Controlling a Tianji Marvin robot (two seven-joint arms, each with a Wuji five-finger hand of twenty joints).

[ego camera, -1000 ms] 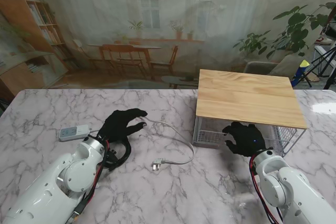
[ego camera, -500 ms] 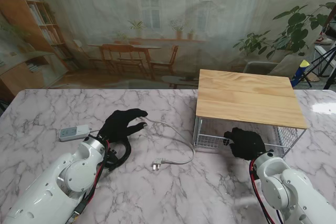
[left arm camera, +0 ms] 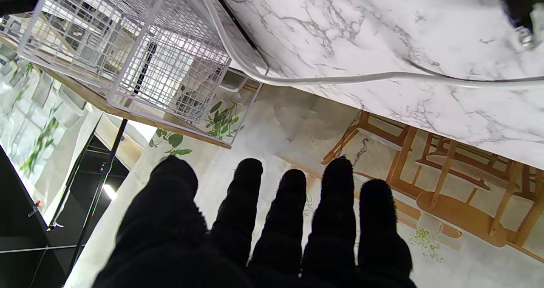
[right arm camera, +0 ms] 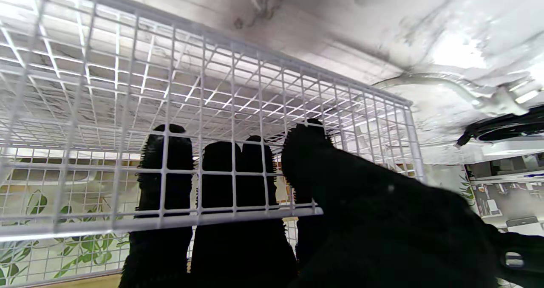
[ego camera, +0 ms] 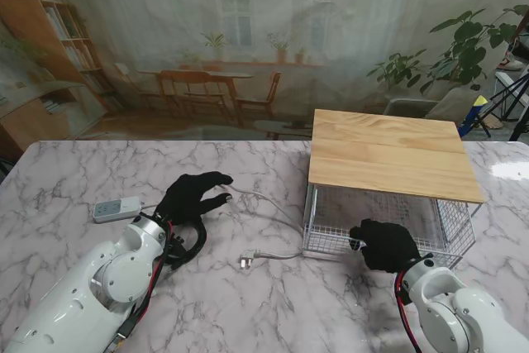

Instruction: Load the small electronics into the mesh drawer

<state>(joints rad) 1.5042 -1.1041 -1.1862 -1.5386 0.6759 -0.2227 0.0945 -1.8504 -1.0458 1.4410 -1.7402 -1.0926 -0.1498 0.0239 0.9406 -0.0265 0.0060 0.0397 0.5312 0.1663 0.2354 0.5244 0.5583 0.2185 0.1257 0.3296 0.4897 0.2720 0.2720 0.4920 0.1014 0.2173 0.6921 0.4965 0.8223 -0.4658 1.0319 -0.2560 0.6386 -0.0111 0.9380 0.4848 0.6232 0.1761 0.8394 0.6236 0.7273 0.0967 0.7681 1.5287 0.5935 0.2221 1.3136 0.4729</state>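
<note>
Right hand (ego camera: 385, 244) grips the drawer (ego camera: 388, 225) front rim, fingers (right arm camera: 165, 182) inside the mesh; left hand (ego camera: 192, 196) hovers wide open over the cable (ego camera: 277, 221), holding nothing

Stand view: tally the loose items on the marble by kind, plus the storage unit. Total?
Power strip, white, with cable and plug: 1
Mesh drawer, white wire, under the wooden top: 1
Coiled cable, black, under the left hand: 1
Total: 3
The drawer looks empty; the right hand grips its front rim, the left hand holds nothing.
</note>
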